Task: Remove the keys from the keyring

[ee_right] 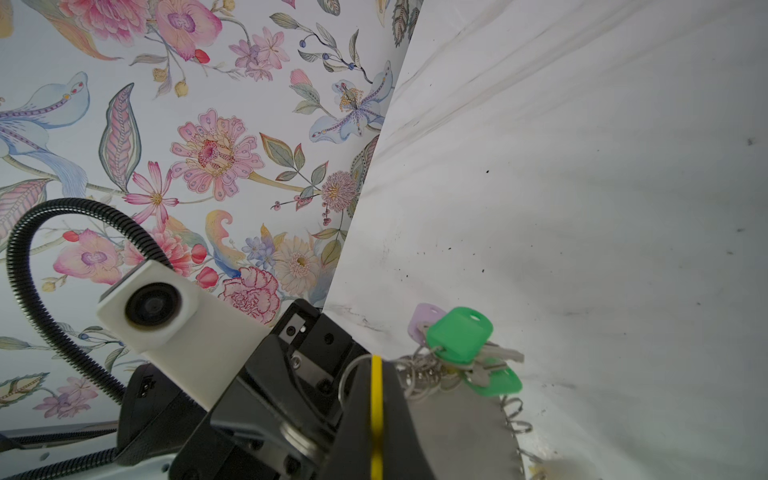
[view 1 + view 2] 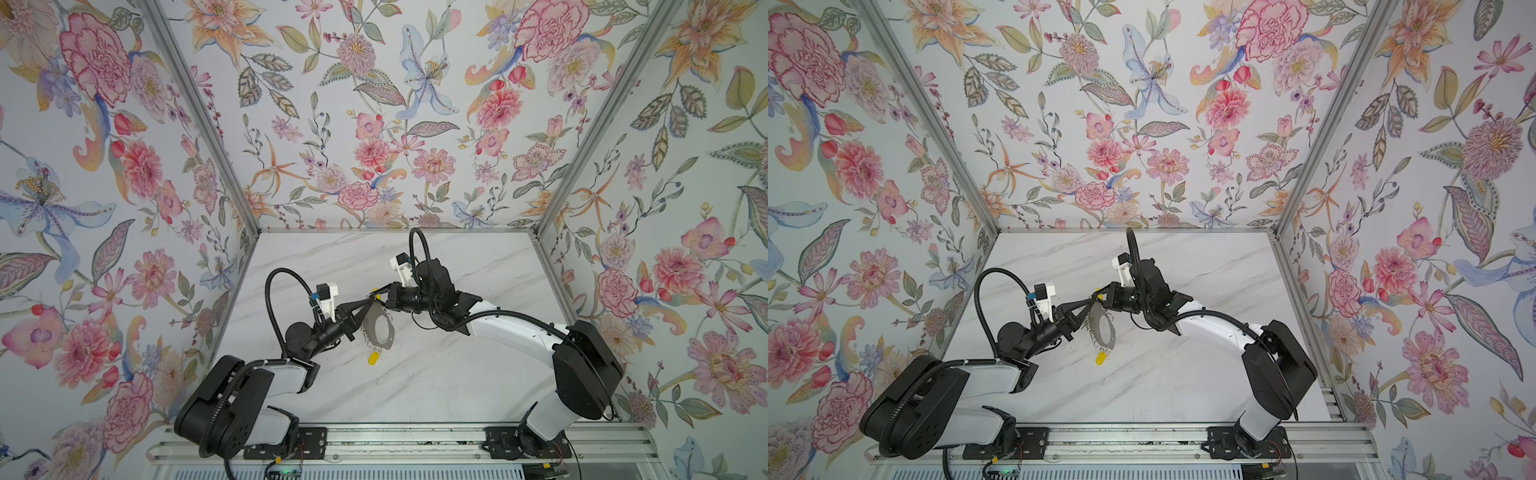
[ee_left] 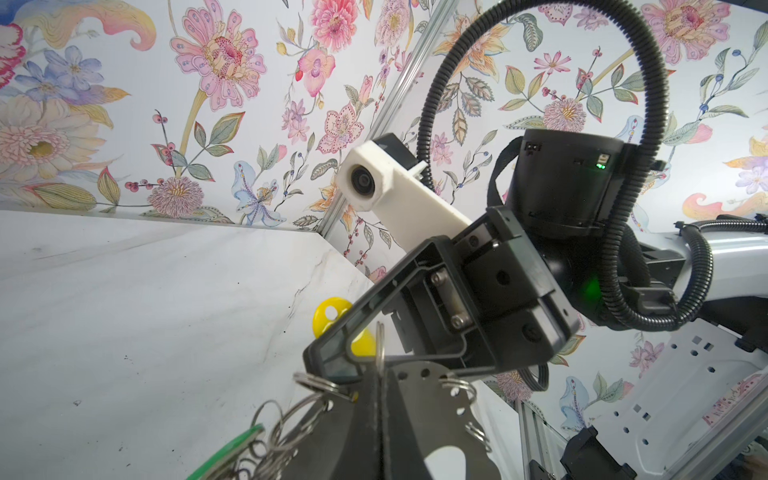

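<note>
I have the keyring (image 2: pixel 380 328), a large flat grey metal plate with a cut-out middle and small wire loops along its edge, held tilted over the white marble tabletop (image 2: pixel 457 374) near the middle of both top views. My left gripper (image 2: pixel 368 302) is clenched on a small wire loop at the plate's far rim. The left wrist view shows its two black fingers (image 3: pixel 365 428) pressed together with a thin wire loop between them.

My right gripper (image 2: pixel 376 294) comes in from the opposite side, its tips almost meeting the left's. It is clamped on a small silver key with an oval yellow plastic tag (image 1: pixel 376 390), which shows as a yellow strip between its pads in the right wrist view. A bunch of green-tagged keys (image 1: pixel 459 334) and one pale lilac tag (image 1: pixel 424 318) hangs from the loops just beside that grip.

A second yellow-tagged key (image 2: pixel 373 358) sits just beyond the plate's near edge. It hangs from a loop.
</note>
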### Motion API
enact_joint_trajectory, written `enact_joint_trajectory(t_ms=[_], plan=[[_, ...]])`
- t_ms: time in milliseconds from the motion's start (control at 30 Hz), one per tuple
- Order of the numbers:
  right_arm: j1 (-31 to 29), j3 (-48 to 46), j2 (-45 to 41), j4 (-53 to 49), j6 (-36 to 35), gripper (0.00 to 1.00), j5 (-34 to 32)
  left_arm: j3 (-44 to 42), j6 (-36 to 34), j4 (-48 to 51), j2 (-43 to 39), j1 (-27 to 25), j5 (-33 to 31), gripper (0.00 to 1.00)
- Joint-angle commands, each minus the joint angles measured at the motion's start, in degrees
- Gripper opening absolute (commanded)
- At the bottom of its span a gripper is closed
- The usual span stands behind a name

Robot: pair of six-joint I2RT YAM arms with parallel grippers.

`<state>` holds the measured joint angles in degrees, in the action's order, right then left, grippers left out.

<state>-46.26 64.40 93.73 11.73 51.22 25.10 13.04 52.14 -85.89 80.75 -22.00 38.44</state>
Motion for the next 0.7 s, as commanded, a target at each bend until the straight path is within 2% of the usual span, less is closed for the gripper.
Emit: enact_joint_trajectory(t_ms=[0,133,333,667], plan=[[-1.45,1.75,-0.24,0.52,-0.16,0.0,1.15,1.29,3.54,-16.85,2.03,0.29,0.44,0.0],[-1.69,1.11,-1.26,0.19,-0.37,0.0,-1.44,1.56,3.23,-16.65,2.12,0.38,0.34,0.0],[-1.03,1.57,-1.12,0.36,-3.57,0.0,-6.55,5.18,7.88,-16.92,2.97,-0.73,4.9,0.0],[0.46,5.17,1.69,4.82,-5.85,0.0,-8.04,9.52,13.2,-16.89,-0.14,-1.9,7.95,0.0]])
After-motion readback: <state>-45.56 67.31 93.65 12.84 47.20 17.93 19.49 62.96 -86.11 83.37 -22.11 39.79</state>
